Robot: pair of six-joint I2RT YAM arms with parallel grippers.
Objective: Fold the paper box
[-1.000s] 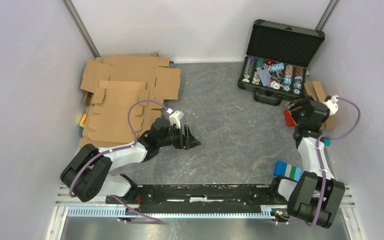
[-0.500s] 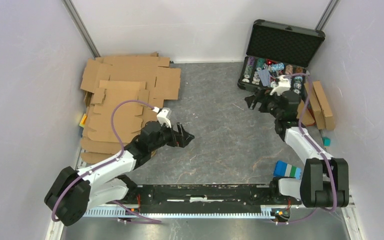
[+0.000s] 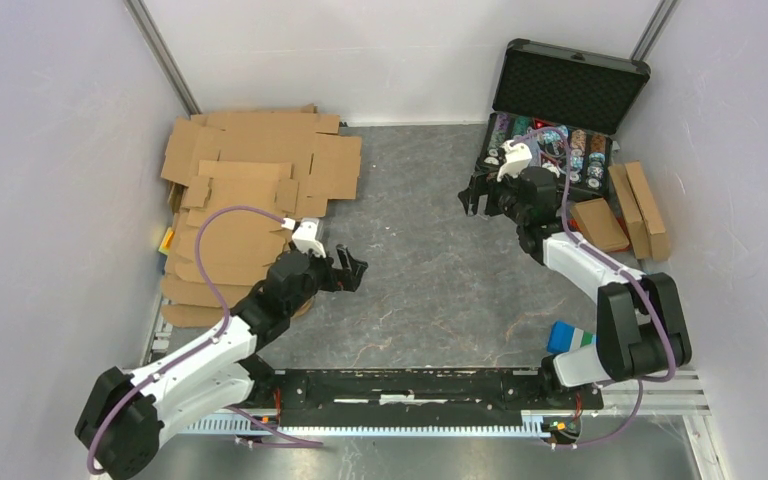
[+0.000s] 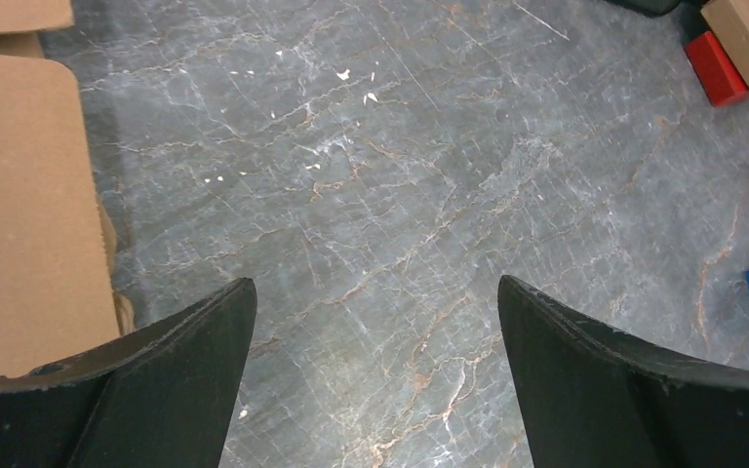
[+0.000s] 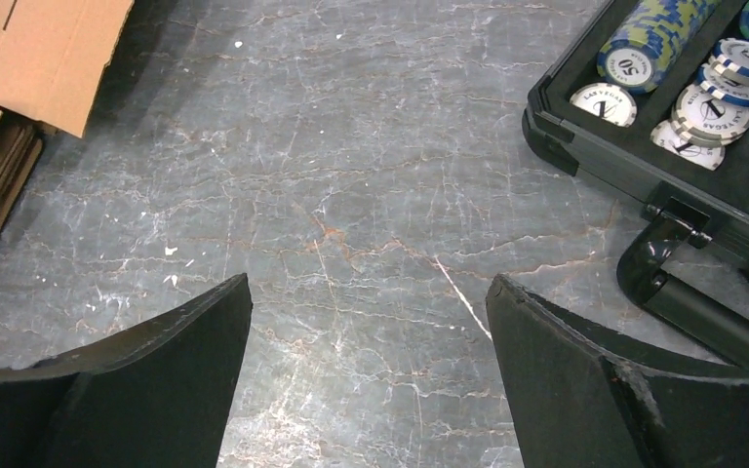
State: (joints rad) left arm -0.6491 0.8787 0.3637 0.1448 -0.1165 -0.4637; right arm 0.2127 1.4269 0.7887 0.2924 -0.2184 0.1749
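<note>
Judging by the table (image 3: 430, 290), no fold is begun: the flat cardboard box blanks (image 3: 250, 170) lie stacked at the far left, untouched. The left claw (image 3: 353, 271) hovers spread and empty just right of them; the right claw (image 3: 472, 196), spread too, hangs near the poker chip case (image 3: 570, 95).

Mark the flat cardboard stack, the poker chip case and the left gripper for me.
flat cardboard stack (image 3: 260, 150), top view, middle of an upper sheet.
poker chip case (image 3: 572, 92), top view, foam lining of the open lid.
left gripper (image 3: 356, 272), top view, midway between its open fingertips.
</note>
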